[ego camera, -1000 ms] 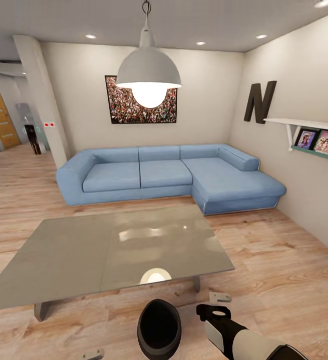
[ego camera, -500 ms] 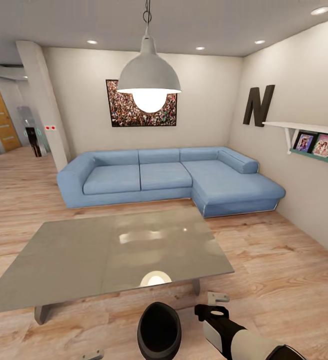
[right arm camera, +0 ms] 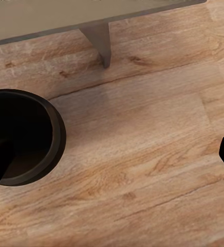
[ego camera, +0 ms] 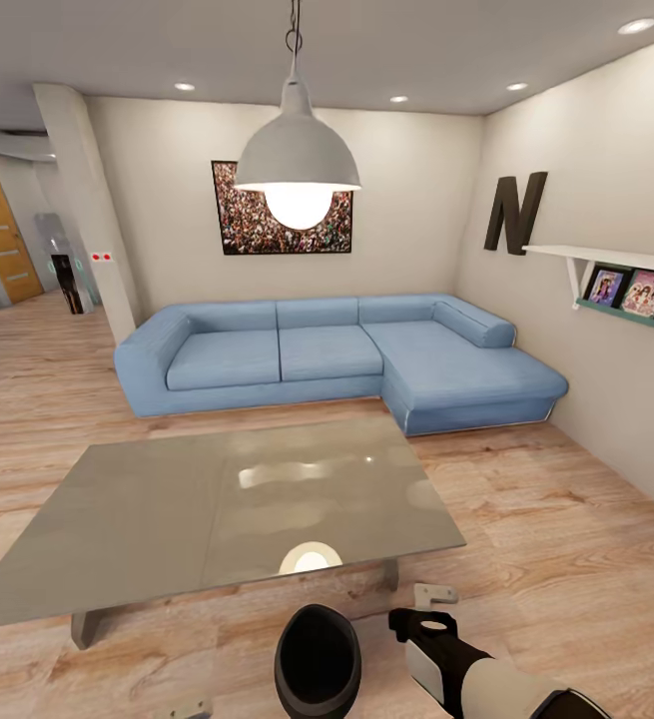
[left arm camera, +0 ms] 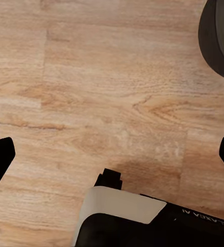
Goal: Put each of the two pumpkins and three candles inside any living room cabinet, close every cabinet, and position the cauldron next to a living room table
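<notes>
Sitting just beside the wide-spread right gripper [right arm camera: 112, 154], the cauldron [right arm camera: 22, 136] is looking heavy and rigid, so its rim is offering the best hold.

Blue L-shaped sofa [ego camera: 336, 355], pendant lamp [ego camera: 297, 165], wood plank floor [ego camera: 556, 539], white walls

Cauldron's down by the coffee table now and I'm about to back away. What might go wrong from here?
1. The cauldron stands on the floor right in front of the robot, close beside the right arm's wrist; swinging that arm or driving forward may knock it away from the coffee table.
2. The table's near leg is close to the cauldron; a nudge may push the pot against it.
3. Both grippers hang low over the wood floor, so lowering the trunk may scrape them.
</notes>
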Tool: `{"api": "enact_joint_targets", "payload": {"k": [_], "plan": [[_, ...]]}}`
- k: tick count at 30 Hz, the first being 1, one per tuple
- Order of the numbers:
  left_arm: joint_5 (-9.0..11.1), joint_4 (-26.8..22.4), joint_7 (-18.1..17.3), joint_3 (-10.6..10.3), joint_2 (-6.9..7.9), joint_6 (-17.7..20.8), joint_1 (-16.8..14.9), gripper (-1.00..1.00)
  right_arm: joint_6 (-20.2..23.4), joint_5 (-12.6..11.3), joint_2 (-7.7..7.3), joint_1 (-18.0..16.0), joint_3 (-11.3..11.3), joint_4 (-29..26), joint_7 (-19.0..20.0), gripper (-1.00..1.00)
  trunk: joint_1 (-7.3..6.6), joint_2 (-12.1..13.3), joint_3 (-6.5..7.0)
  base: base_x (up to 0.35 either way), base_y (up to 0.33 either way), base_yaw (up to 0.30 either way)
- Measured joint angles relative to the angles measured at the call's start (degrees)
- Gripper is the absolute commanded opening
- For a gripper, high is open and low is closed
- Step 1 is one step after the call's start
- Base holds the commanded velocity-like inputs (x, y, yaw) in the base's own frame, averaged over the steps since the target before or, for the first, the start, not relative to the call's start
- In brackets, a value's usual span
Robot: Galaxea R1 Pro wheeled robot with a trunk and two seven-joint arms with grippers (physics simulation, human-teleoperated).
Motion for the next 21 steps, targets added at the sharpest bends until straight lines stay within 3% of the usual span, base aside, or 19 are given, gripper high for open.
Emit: {"api": "enact_joint_targets", "payload": {"k": [4,16,21], "plan": [[0.1,0.0,-1.3,0.0,0.08,0.2,0.0,1.00,0.0,0.0,-0.13,0.0,0.0,0.0,0.0,1.00,-0.88,1.6,0.72,0.000,0.000,0.000],[0.1,0.0,-0.9,-0.2,0.28,0.7,0.0,1.00,-0.5,-0.2,-0.40,0.1,-0.2,0.4,-0.1,1.00,-3.52,6.4,2.88,0.000,0.000,0.000],[-0.1,2.4,-0.9,-0.7,0.69,0.1,0.0,1.00,-1.7,-2.9,-0.48,2.4,-0.3,1.7,0.4,1.00,-4.62,8.4,3.77,0.000,0.000,0.000]]}}
